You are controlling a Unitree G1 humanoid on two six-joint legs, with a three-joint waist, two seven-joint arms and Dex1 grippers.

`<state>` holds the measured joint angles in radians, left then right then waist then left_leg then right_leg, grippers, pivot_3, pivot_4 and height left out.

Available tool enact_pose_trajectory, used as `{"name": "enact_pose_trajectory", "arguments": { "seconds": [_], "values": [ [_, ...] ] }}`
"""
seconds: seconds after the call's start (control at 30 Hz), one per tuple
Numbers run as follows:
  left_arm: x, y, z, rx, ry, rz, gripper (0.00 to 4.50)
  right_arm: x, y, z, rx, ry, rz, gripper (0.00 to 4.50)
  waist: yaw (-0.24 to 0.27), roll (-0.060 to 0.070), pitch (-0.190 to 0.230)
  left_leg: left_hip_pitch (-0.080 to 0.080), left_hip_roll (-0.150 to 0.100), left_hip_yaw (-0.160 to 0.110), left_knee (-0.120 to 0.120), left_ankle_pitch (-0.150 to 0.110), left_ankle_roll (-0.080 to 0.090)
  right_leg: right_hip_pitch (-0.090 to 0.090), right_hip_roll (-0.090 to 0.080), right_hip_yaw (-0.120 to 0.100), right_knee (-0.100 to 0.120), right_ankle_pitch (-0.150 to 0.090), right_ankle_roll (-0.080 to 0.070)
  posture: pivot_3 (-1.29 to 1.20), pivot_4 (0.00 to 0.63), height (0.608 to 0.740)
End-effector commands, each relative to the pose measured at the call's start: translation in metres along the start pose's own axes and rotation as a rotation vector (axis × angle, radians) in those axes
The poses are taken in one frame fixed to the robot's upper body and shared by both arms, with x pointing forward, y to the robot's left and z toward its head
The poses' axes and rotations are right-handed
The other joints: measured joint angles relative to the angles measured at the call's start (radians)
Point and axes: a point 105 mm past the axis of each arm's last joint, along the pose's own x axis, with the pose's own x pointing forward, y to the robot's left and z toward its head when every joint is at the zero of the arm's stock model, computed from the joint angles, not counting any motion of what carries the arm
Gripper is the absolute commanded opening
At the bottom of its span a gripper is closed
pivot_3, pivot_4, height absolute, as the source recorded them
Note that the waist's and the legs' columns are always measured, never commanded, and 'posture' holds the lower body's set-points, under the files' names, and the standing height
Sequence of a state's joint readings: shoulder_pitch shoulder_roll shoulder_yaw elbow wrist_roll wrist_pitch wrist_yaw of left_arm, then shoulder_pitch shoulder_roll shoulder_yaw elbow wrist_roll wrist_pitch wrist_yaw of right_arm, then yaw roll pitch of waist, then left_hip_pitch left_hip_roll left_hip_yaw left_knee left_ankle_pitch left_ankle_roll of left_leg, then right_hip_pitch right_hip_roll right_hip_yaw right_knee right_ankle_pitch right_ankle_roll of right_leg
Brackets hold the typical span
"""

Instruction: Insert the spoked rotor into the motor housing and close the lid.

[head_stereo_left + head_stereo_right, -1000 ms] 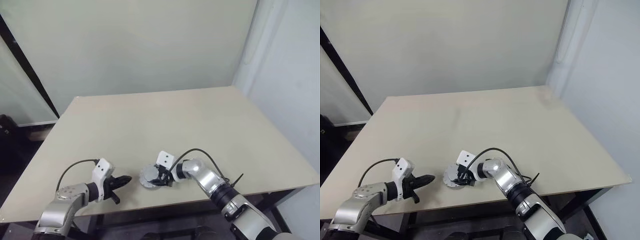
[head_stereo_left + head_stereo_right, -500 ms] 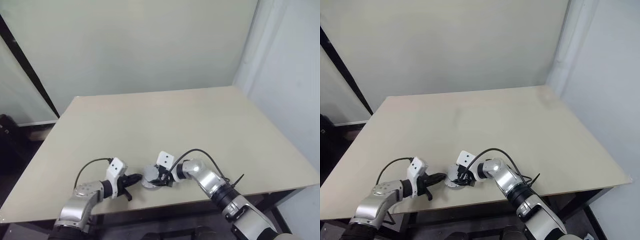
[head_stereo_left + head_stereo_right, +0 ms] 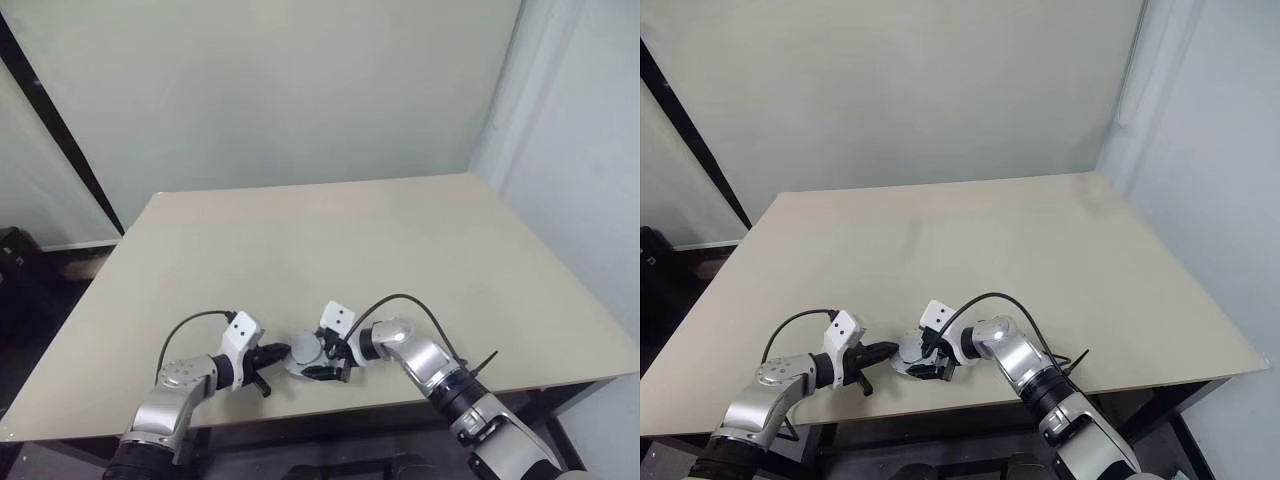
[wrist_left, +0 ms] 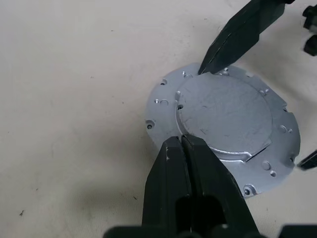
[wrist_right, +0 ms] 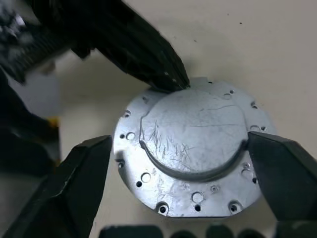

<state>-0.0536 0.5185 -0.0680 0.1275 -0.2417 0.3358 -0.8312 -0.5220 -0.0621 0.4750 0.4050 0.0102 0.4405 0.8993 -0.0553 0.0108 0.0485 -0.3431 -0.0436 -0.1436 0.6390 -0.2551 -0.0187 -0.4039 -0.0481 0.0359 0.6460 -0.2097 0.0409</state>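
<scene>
The lid, a round pale silver disc with its plain grey face up, lies flat near the table's front edge. My left gripper is shut, and its tip touches the rim of the lid's raised centre from the left. My right gripper is open, one finger just beside the lid and the other's tip over its rim at the raised centre. The spoked rotor and the motor housing are out of view; I cannot tell whether they sit under the lid.
The tan table stretches far behind the lid. Its front edge runs just below both grippers. A pale wall stands at the back and a dark post at the left.
My left gripper has moved right along the table until its shut tip reached the lid. The right gripper's fingers have spread apart. The lid stayed put.
</scene>
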Motion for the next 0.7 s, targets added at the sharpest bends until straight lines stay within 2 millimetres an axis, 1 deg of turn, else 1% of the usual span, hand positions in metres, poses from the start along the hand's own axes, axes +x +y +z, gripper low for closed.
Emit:
{"name": "enact_pose_trajectory", "arguments": {
  "seconds": [0.03,0.1,0.17,0.23,0.3,0.47,0.53,0.7],
  "values": [
    [0.002,-0.005,-0.017,-0.009,0.074,-0.012,0.0,-0.016,-0.007,0.039,0.122,-0.163,-0.001,4.48,0.003,0.0,0.0,0.0,0.0,0.0,0.0,0.0,0.0,0.0,0.0,0.0,0.0,0.0,0.0,0.0,0.0,0.74],
    [0.003,-0.006,-0.018,-0.01,0.075,-0.014,0.0,-0.026,-0.015,0.041,0.246,-0.179,-0.015,4.48,0.004,0.0,0.0,0.001,0.001,0.0,0.0,0.0,0.0,0.0,0.001,0.0,0.001,0.0,0.0,0.0,0.0,0.74],
    [0.003,-0.007,-0.018,-0.011,0.075,-0.017,0.0,-0.034,-0.022,0.037,0.361,-0.174,-0.032,4.48,0.005,0.0,-0.001,0.001,0.001,0.001,0.0,0.0,0.0,0.0,0.001,0.0,0.001,0.0,0.0,0.0,0.0,0.74],
    [0.004,-0.008,-0.019,-0.012,0.077,-0.02,0.0,-0.042,-0.03,0.027,0.458,-0.152,-0.071,4.48,0.006,0.0,-0.001,0.001,0.0,0.001,0.0,0.0,0.0,0.0,0.0,0.0,0.0,0.0,0.0,0.0,0.0,0.74],
    [0.004,-0.009,-0.019,-0.012,0.077,-0.023,0.0,-0.046,-0.034,0.016,0.56,-0.132,-0.09,4.48,0.005,0.0,-0.001,0.001,0.0,0.001,0.0,0.0,0.0,0.0,0.0,0.0,0.0,0.0,0.0,0.0,0.0,0.74],
    [0.005,-0.01,-0.019,-0.008,0.077,-0.031,0.0,-0.049,-0.03,-0.01,0.819,-0.078,-0.08,4.48,0.005,0.001,-0.001,0.001,0.001,0.002,0.0,0.0,0.0,0.0,0.0,0.0,0.0,0.0,0.0,0.0,0.0,0.74],
    [0.005,-0.009,-0.018,-0.006,0.077,-0.031,0.0,-0.048,-0.027,-0.015,0.889,-0.072,-0.069,4.48,0.005,0.001,-0.001,0.001,0.001,0.002,0.0,0.0,0.0,0.0,0.0,0.0,0.0,0.0,0.0,0.0,0.0,0.74],
    [0.005,-0.008,-0.017,0.002,0.077,-0.029,0.0,-0.041,-0.02,-0.019,1.015,-0.094,-0.021,4.48,0.005,0.001,-0.001,0.001,0.0,0.003,0.0,0.0,0.0,0.0,0.0,0.001,0.0,0.0,0.0,0.0,0.0,0.74]
  ]
}}
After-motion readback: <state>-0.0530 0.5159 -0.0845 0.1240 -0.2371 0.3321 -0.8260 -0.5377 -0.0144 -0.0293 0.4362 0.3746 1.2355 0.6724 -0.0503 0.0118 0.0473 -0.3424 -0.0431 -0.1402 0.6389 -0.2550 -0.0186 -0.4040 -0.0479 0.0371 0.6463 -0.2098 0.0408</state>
